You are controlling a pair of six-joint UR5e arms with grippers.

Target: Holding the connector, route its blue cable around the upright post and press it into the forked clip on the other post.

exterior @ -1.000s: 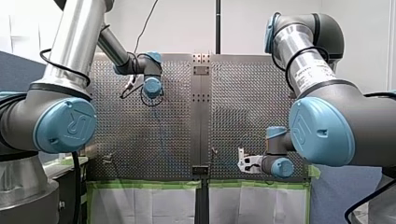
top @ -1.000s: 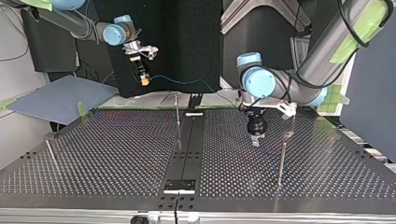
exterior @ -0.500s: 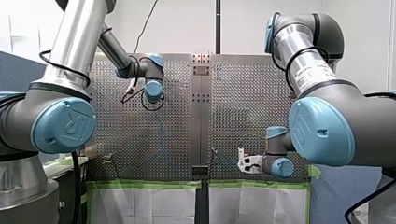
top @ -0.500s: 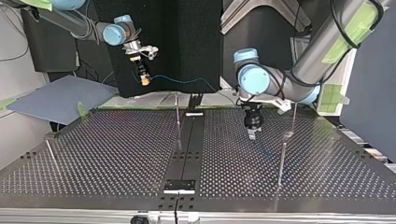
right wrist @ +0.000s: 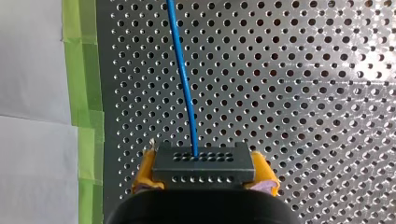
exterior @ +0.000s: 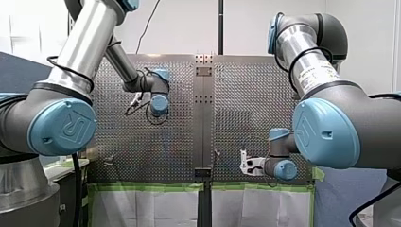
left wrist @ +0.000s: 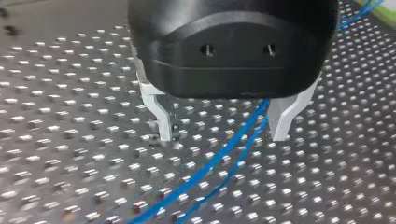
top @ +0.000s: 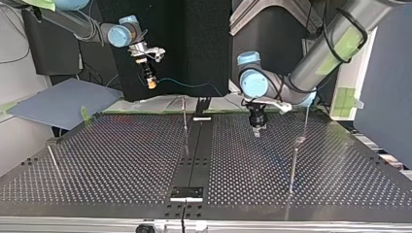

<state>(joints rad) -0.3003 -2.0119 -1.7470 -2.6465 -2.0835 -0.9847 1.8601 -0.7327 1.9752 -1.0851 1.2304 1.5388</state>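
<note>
Your right gripper (right wrist: 204, 173), yellow-padded, is clamped on the black rectangular connector (right wrist: 203, 158). In the top view it holds it high in the air beyond the far left edge of the perforated metal table (top: 121, 160). The thin blue cable (right wrist: 183, 79) leaves the connector's face and runs straight ahead of that gripper, past a strip of green tape (right wrist: 77, 84) at the table's edge. In the top view it then runs right through the air toward the table's middle.

Your left gripper (left wrist: 223, 130) hangs low over the plate, just right of the dark centre strip in the top view, its metal fingers (left wrist: 161, 116) spread and holding nothing. The cable lies on the table directly beneath it. It passes slantwise through the gap and closer to one finger than the other. Two blue lines show there, and you cannot tell if that is a loop or a reflection.

So the slack belongs to your left arm, which is much the nearer one. A straight descent looks enough to bracket the cable, though the off-centre line leaves little margin on one side.

A slender upright metal post (top: 184, 124) stands left of that gripper in the top view. One more post stands to its right and another far to the left, and you cannot tell which one carries the forked clip. Nothing lies between the fingers and the cable.
</note>
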